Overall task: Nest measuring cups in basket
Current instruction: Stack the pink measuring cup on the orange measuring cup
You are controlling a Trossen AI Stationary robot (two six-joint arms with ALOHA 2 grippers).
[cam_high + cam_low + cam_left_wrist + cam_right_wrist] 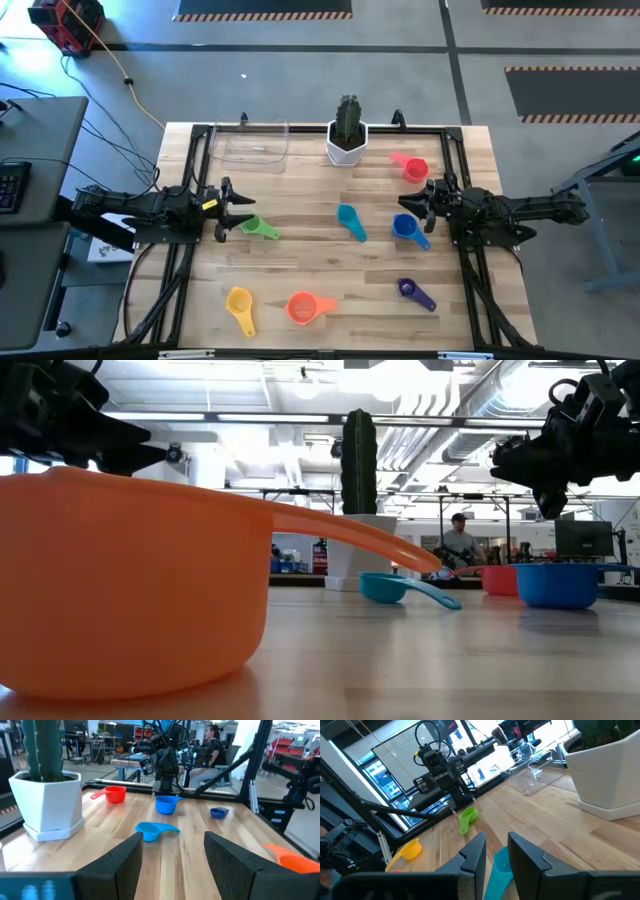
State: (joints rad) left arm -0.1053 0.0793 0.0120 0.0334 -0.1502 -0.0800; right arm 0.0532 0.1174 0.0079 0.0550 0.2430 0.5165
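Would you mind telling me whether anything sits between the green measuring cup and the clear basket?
Nothing visible does. The green cup lies by the left end effector, and only bare wood separates it from the basket; the cactus pot stands off to the side.

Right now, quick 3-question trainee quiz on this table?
1. True or false: the basket already holds a cup.
2. Which cup lies just off the left claw? A red B green C purple
3. Fill in: the blue cup lies by the ___ claw.

Key: 1 false, the basket shows no cup inside. 2 B, the green cup. 3 right; both claws are open.
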